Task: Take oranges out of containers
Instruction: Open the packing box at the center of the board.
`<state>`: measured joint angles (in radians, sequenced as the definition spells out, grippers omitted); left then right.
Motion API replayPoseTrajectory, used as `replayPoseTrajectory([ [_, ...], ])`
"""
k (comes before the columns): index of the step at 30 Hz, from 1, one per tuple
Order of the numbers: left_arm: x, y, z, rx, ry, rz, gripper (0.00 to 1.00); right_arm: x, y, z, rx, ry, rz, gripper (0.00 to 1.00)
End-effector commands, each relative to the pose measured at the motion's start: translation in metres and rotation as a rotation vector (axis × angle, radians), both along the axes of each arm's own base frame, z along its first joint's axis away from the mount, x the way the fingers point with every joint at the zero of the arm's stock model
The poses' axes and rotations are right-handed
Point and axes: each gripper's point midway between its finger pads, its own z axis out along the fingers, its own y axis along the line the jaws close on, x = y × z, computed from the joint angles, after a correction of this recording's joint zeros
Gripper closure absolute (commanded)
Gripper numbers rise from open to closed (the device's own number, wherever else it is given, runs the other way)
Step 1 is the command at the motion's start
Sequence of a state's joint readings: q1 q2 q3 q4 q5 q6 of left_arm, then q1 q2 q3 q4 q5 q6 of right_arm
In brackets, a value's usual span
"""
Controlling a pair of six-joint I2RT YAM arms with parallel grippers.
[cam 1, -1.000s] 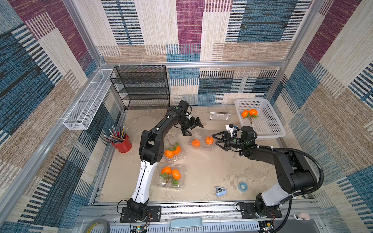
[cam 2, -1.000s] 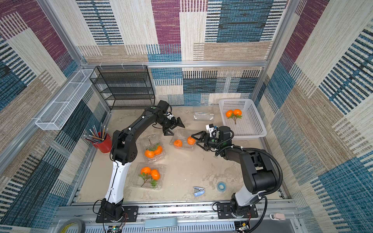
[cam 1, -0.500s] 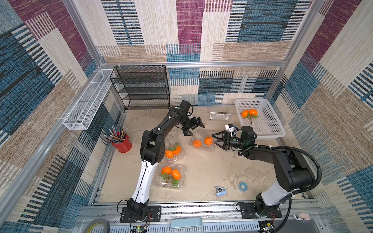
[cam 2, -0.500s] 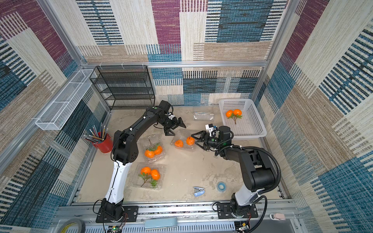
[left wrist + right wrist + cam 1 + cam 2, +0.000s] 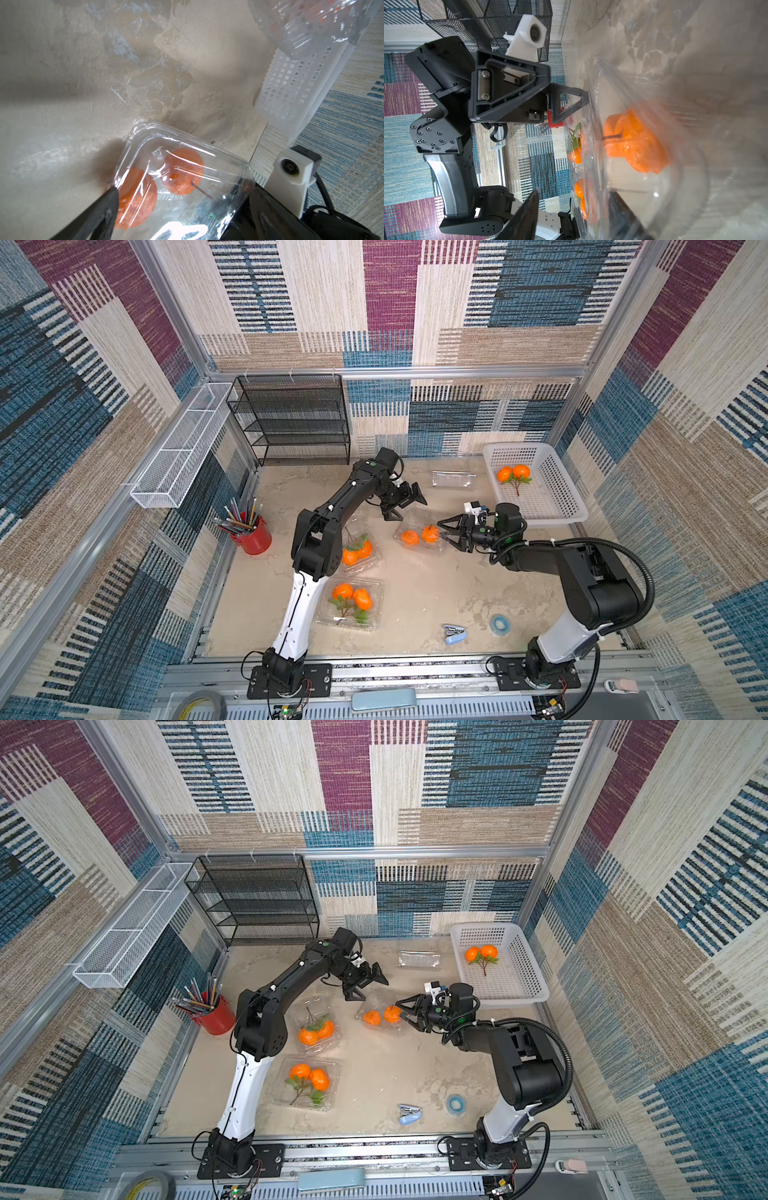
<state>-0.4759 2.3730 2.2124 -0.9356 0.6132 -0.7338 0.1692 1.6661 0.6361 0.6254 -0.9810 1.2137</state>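
1. On the sand-coloured tabletop (image 5: 419, 593) I count four clear clamshell containers and eight oranges, two arms working over them.
2. Nearest the rail, the front container (image 5: 328, 616) holds a front pair of oranges (image 5: 353, 597) on a leafy stem.
3. Just behind it, the second container (image 5: 368, 566) sits against the left arm's elbow with a second pair (image 5: 357, 552) inside.
4. Midway between the arms, the middle container (image 5: 419, 548) holds a third pair (image 5: 420, 535).
5. Near the back wall, the fourth container (image 5: 453, 480) lies by itself, just beside the white perforated basket (image 5: 559, 489).
6. Inside that basket lies the last pair (image 5: 513, 473).
7. The left gripper (image 5: 406, 508) has its jaws spread wide over the middle container's back edge; in the right wrist view one fingertip (image 5: 579, 91) reaches the clear lid's rim.
8. The right gripper (image 5: 444, 531) has its jaws part-way apart at that container's basket-side end, tips just beside the nearer orange; I see nothing pinched.
9. One each besides: red pencil cup (image 5: 253, 537), black wire rack (image 5: 291, 423), white wire tray (image 5: 178, 448), blue stapler (image 5: 453, 632), blue tape roll (image 5: 498, 623).
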Motion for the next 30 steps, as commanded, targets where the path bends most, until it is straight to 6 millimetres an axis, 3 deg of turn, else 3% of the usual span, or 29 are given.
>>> replayPoseTrajectory([
  [1, -0.003, -0.007, 0.029, -0.072, -0.018, -0.014, 0.01, 0.005, -0.001, 0.005, 0.032, 0.014, -0.04, 0.52],
  [8, 0.0, 0.006, 0.084, -0.081, -0.171, -0.015, 0.01, 0.006, -0.004, 0.008, 0.07, 0.063, -0.091, 0.58],
  [14, -0.013, 0.017, 0.128, -0.083, -0.29, -0.037, 0.01, 0.012, -0.007, 0.007, 0.065, 0.074, -0.105, 0.59],
  [18, -0.021, 0.037, 0.148, -0.015, -0.392, -0.027, 0.01, 0.016, -0.007, 0.004, 0.053, 0.077, -0.103, 0.59],
  [25, -0.037, 0.078, 0.149, 0.16, -0.501, 0.013, 0.01, 0.026, -0.008, 0.003, 0.05, 0.075, -0.128, 0.61],
  [30, -0.035, 0.125, 0.155, 0.318, -0.61, 0.18, 0.01, 0.037, -0.008, 0.012, 0.069, 0.06, -0.147, 0.64],
])
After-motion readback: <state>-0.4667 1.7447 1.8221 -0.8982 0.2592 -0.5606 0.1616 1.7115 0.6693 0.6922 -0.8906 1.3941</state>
